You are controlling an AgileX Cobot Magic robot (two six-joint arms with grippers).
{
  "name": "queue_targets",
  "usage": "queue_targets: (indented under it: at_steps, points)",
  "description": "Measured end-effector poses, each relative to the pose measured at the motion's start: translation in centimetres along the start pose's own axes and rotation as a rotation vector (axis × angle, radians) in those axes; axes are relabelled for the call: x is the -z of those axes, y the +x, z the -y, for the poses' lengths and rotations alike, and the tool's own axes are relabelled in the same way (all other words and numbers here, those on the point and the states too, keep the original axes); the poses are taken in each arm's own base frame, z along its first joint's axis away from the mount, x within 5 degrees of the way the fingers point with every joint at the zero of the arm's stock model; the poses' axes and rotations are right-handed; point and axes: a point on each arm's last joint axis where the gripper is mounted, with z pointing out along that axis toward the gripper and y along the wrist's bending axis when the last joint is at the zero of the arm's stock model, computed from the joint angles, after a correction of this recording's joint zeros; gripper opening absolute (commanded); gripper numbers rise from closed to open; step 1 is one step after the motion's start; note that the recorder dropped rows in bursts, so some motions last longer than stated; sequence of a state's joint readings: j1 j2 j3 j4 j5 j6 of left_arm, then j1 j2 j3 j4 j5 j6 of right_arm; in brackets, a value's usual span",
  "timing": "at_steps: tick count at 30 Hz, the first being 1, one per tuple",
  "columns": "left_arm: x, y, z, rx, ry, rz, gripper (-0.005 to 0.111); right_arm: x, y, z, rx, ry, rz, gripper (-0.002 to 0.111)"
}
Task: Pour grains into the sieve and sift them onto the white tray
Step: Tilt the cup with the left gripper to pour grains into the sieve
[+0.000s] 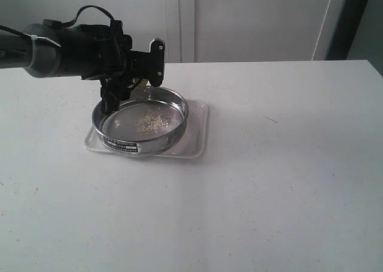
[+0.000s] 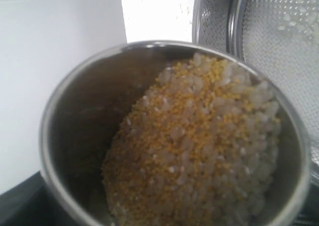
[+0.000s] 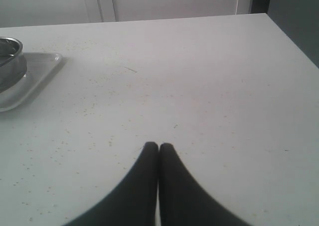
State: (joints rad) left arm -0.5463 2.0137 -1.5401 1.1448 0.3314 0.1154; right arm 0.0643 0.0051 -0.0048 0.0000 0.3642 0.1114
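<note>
The sieve (image 1: 140, 127) rests on the white tray (image 1: 196, 134), left of the table's centre. A small patch of pale yellow grains (image 1: 152, 122) lies on its mesh. My left gripper (image 1: 128, 83) hangs over the sieve's far-left rim, shut on a small steel cup (image 2: 75, 136) that is tilted towards the sieve (image 2: 279, 42). In the left wrist view the cup is heaped with golden and whitish grains (image 2: 199, 151) reaching its lower lip. My right gripper (image 3: 158, 147) is shut and empty, well above bare table. Its view shows the tray (image 3: 42, 69) and sieve (image 3: 11, 61) far off.
Stray grains speckle the white tabletop (image 3: 99, 111) between the right gripper and the tray. A white wall and a door frame (image 1: 179, 20) stand behind the table. The right arm is outside the exterior view.
</note>
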Motion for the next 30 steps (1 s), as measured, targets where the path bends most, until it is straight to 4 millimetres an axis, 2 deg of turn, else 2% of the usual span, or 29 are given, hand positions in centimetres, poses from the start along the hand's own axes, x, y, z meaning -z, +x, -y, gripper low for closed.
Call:
queue_targets:
  at_steps: [9, 15, 30]
  points:
    - [-1.4, -1.2, 1.7, -0.136, 0.007, -0.015, 0.0, 0.0, 0.0, 0.0, 0.0, 0.0, 0.0, 0.0]
    - [-1.7, -1.7, 2.1, -0.166, 0.005, -0.007, 0.0, 0.0, 0.0, 0.0, 0.0, 0.0, 0.0, 0.0]
    - [-1.3, 0.7, 2.2, -0.187, 0.04, -0.265, 0.0, 0.0, 0.0, 0.0, 0.0, 0.0, 0.0, 0.0]
